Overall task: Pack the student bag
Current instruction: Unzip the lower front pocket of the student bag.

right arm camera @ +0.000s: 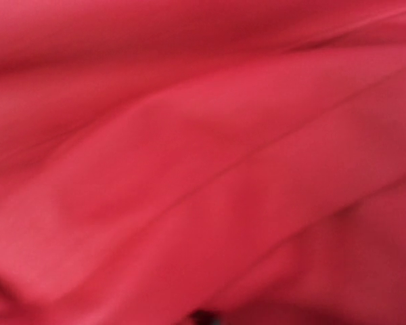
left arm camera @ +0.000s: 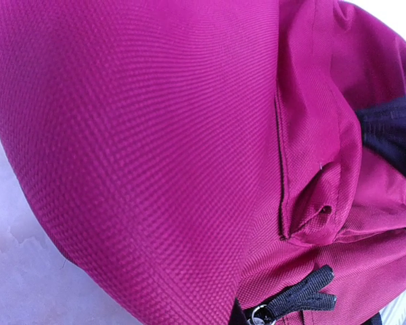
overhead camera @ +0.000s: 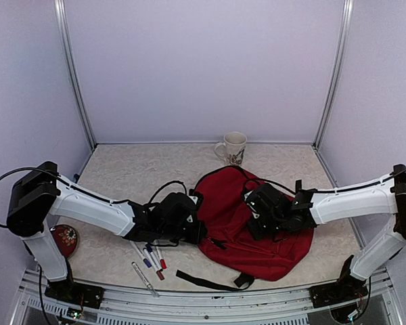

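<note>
The student bag [overhead camera: 257, 252], dark red with black straps, lies flat in the middle of the table. My left gripper [overhead camera: 195, 227] sits at the bag's left edge, shut on its fabric. In the left wrist view, bag cloth [left arm camera: 155, 135] fills the frame, with a black zipper pull [left arm camera: 304, 295] at the bottom; the fingers are hidden. My right gripper [overhead camera: 256, 221] presses down on the bag's upper middle and is shut. In the right wrist view there is only blurred red bag cloth [right arm camera: 203, 162], so whether the right gripper pinches any of it does not show.
Several pens [overhead camera: 152, 261] lie on the table just left of the bag, below my left gripper. A patterned mug [overhead camera: 231, 147] stands at the back wall. A red round object [overhead camera: 64, 238] sits at the far left. A black strap [overhead camera: 203, 281] trails toward the front edge.
</note>
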### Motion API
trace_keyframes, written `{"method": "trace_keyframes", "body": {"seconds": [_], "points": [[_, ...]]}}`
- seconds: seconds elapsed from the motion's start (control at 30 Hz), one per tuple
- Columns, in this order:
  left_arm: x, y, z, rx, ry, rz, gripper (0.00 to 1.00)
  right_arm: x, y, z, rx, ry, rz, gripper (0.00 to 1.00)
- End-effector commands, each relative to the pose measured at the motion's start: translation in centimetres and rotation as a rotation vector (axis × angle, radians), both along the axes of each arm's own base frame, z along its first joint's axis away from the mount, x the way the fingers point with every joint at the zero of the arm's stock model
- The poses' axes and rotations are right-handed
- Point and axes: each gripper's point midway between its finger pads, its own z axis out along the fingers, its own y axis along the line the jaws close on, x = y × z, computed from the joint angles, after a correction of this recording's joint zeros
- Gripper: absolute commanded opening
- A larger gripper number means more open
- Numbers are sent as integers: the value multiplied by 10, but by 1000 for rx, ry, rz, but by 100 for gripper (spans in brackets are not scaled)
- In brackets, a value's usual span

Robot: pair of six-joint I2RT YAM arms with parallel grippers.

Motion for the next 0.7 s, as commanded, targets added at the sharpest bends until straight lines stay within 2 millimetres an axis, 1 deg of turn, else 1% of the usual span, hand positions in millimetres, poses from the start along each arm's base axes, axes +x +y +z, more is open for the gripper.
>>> {"method": "trace_keyframes", "body": {"seconds": [0.0,0.1,0.23,0.3,0.37,0.4,0.47,0.57,0.67], "points": [[4,16,3,40,-35,24,0,27,-51,11,-65,-34,-142,0],[5,18,2,47,-36,28,0,47,-67,21,-57,-60,-174,0],[4,21,1,54,-36,30,0,79,-100,35,-81,-97,-242,0],[4,23,0,59,-37,34,0,93,-111,42,-70,-113,-260,0],[4,25,-2,65,-36,36,0,103,-114,46,-56,-118,-257,0],[3,26,-3,66,-36,35,0,106,-113,48,-55,-121,-251,0],[2,27,-3,66,-38,34,0,110,-112,50,-68,-120,-240,0],[3,30,-1,72,-49,35,0,117,-115,56,-94,-131,-249,0],[4,33,2,74,-62,41,0,123,-117,63,-80,-142,-253,0]]}}
